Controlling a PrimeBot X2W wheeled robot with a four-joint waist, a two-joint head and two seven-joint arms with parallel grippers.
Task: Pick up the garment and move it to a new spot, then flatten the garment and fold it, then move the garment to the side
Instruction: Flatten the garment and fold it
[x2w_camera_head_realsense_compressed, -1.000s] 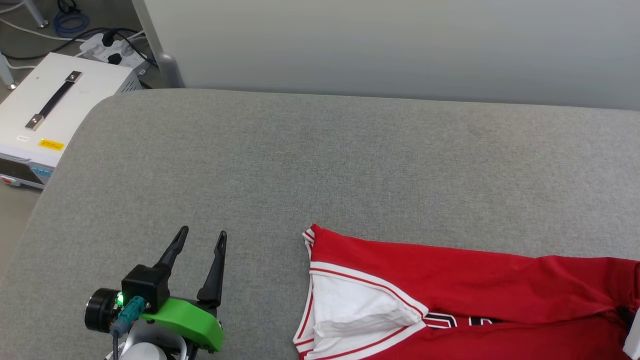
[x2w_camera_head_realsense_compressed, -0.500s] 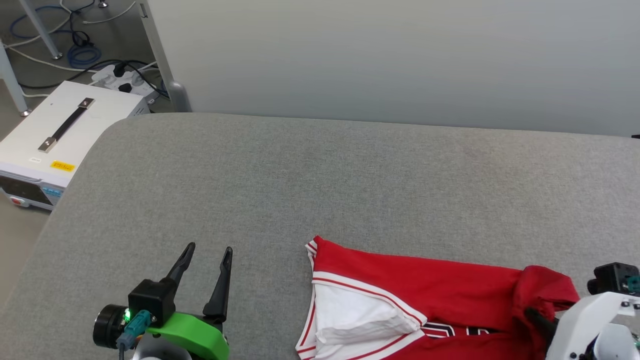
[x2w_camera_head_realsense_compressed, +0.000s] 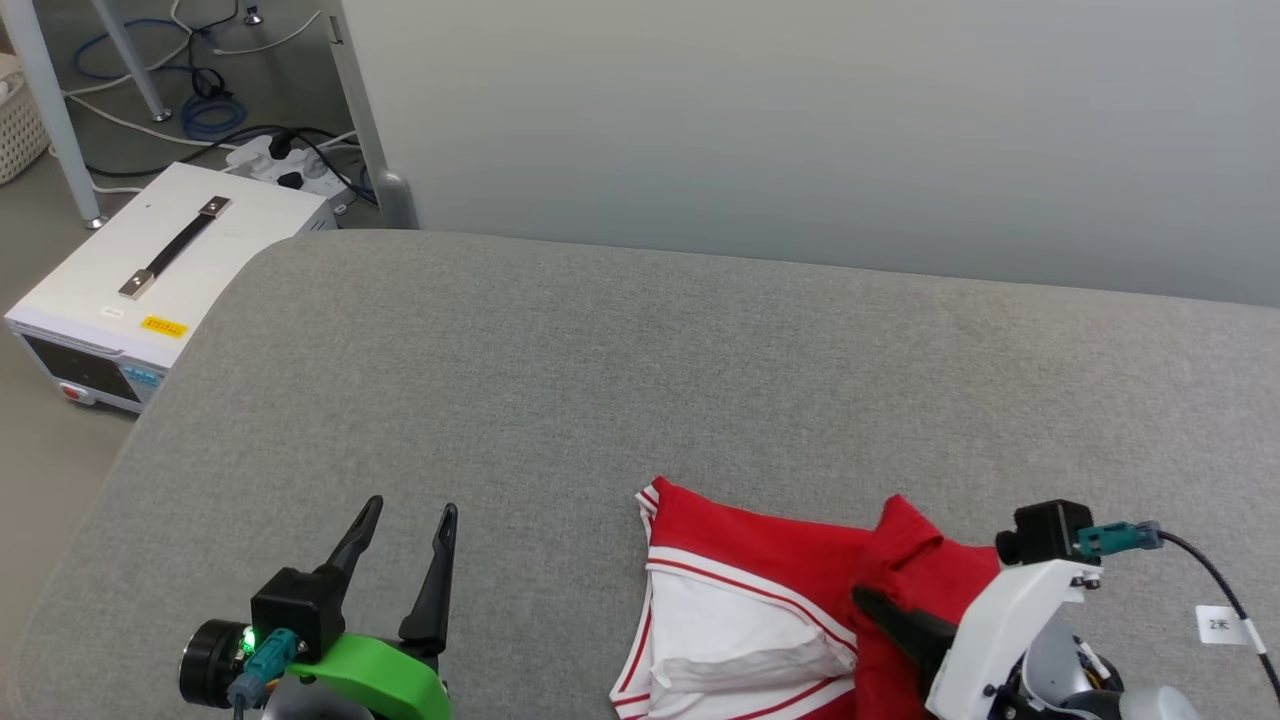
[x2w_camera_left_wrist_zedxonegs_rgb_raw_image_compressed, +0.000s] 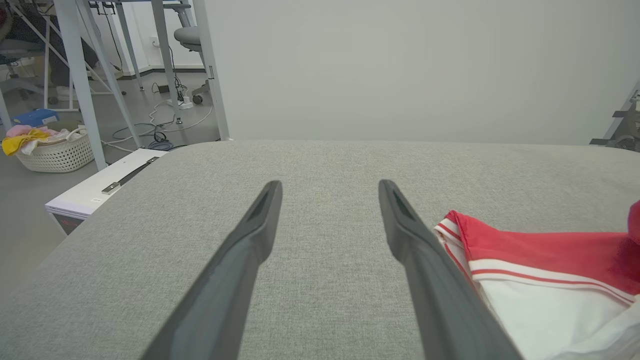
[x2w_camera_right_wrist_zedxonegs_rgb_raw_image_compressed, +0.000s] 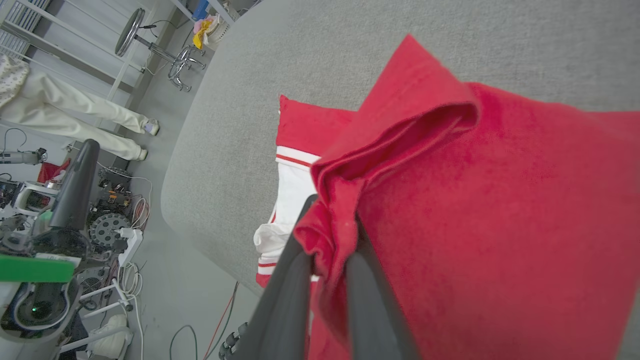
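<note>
The garment is a red shirt with a white patch and striped trim, lying at the near edge of the grey padded table. My right gripper is shut on a bunched red fold of the garment, which it holds folded over toward the white patch. In the right wrist view the red cloth is pinched between both fingers. My left gripper stands open to the left of the garment, fingers apart over bare table, the striped trim beside its right finger. Lettering is hidden.
A white box with a black handle sits on the floor beyond the table's left edge, with cables and a power strip behind. A basket of clothes stands farther left. A pale wall backs the table.
The right gripper has come in from the right, dragging the garment's red end leftward and folding it over. The head camera has shifted. The left gripper stays open.
</note>
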